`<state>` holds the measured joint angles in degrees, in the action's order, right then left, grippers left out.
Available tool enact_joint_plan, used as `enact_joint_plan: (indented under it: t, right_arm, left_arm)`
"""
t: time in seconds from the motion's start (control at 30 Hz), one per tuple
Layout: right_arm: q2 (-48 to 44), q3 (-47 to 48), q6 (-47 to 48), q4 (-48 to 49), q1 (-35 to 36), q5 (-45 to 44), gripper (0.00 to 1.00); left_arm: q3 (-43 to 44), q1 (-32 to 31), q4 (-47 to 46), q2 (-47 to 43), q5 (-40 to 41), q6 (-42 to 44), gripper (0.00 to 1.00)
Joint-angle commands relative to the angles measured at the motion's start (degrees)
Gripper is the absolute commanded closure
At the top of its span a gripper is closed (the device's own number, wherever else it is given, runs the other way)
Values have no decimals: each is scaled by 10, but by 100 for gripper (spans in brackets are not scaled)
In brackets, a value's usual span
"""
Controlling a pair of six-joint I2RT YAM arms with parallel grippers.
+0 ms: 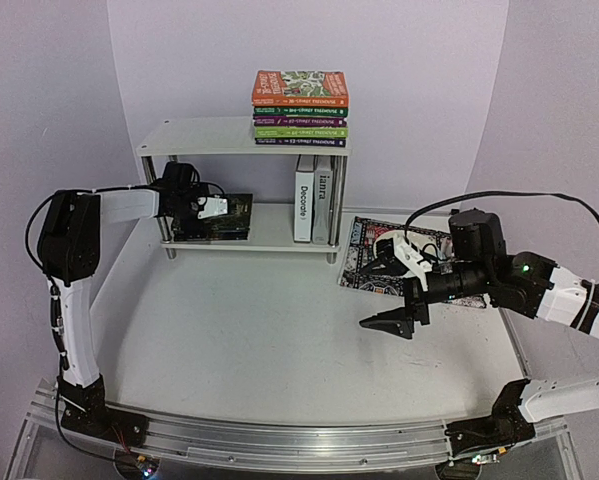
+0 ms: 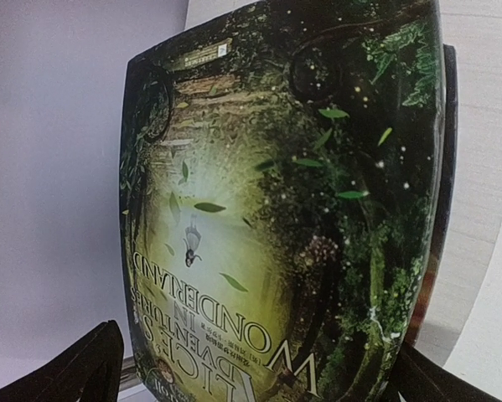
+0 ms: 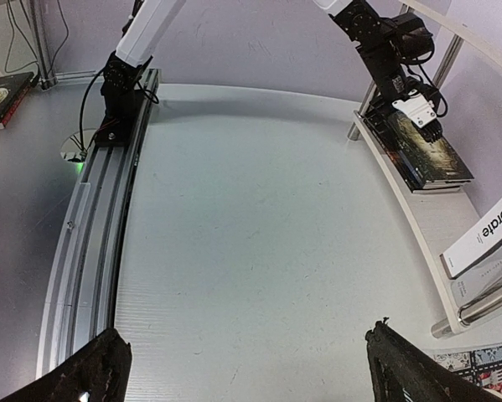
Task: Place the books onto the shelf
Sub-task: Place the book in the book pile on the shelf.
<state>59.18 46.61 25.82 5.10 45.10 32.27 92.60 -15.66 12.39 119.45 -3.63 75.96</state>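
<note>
The white shelf [image 1: 194, 137] stands at the back of the table. Several colourful books [image 1: 300, 108] are stacked flat on its top board. On the lower board [image 3: 401, 209], "Decorate" [image 1: 304, 198] and a grey book [image 1: 322, 198] stand upright. A dark green "Alice in Wonderland" book [image 2: 276, 209] lies flat at the board's left end on another dark book. My left gripper [image 1: 222, 212] is open, its fingers [image 2: 91, 368] either side of that book's near end. My right gripper [image 1: 394, 322] hangs open over bare table, nothing between its fingers [image 3: 410, 368].
A black patterned mat [image 1: 394, 255] lies right of the shelf, just behind my right arm. A metal rail [image 1: 279, 440] runs along the near edge, carrying both arm bases. Another dark book [image 3: 3, 94] lies beyond the rail's left end.
</note>
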Motion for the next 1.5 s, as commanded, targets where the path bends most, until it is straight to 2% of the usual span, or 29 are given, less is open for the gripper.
enact_joint_plan:
  t: [0.0, 0.9, 1.17, 1.47]
  right_arm:
    - [-1, 5, -7, 3, 2, 15, 2]
    - [9, 9, -8, 3, 2, 30, 2]
    - [15, 14, -10, 4, 2, 35, 2]
    - [9, 11, -10, 3, 2, 31, 2]
  left_arm:
    - [37, 8, -10, 4, -7, -9, 0]
    - [-17, 6, 58, -61, -66, -14, 0]
    - [-8, 6, 67, -64, -73, -15, 0]
    - [21, 6, 74, -40, -44, -15, 4]
